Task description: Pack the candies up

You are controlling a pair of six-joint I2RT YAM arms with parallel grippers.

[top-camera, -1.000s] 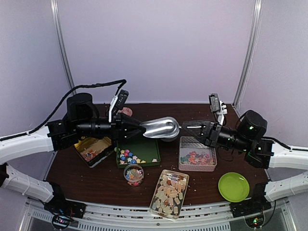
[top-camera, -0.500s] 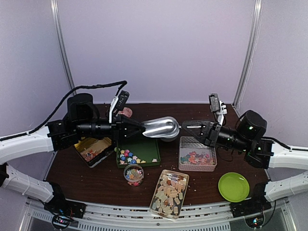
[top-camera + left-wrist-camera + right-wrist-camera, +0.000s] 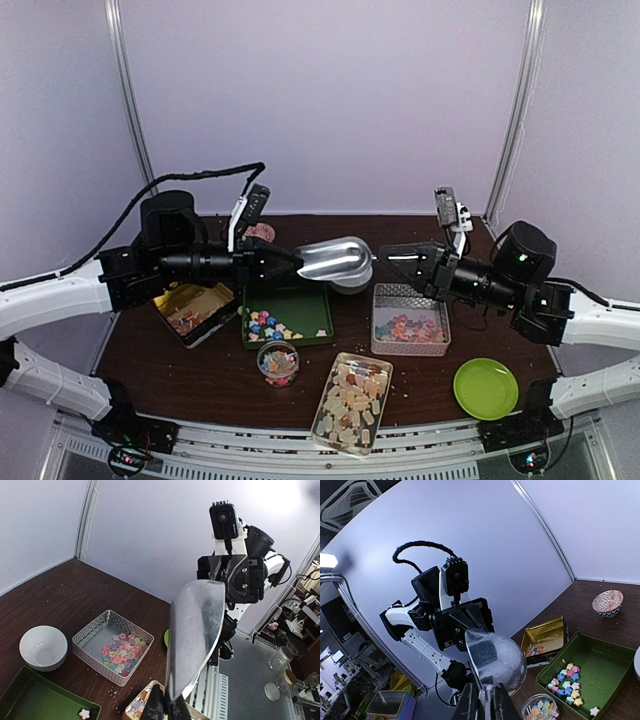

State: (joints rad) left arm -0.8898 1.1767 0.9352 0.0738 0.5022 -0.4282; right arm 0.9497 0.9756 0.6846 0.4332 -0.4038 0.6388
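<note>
Left gripper [image 3: 290, 262] clenched on metal scoop [image 3: 335, 262] lip; right gripper [image 3: 382, 262] clamped on its handle above table [image 3: 200, 375] centre | candies [image 3: 266, 324] in green tray [image 3: 305, 305], mesh basket [image 3: 410, 290], clear box [image 3: 389, 372] toward near edge | jar [image 3: 278, 363] part-filled; most candies seemingly not yet packed

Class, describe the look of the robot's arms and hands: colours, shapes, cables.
Both arms: white lower links, black cylindrical joints. The left hand and right hand are black and angular, each carrying a white-and-black camera. A black cable loops above the left arm; a green light dots the right arm.
</note>
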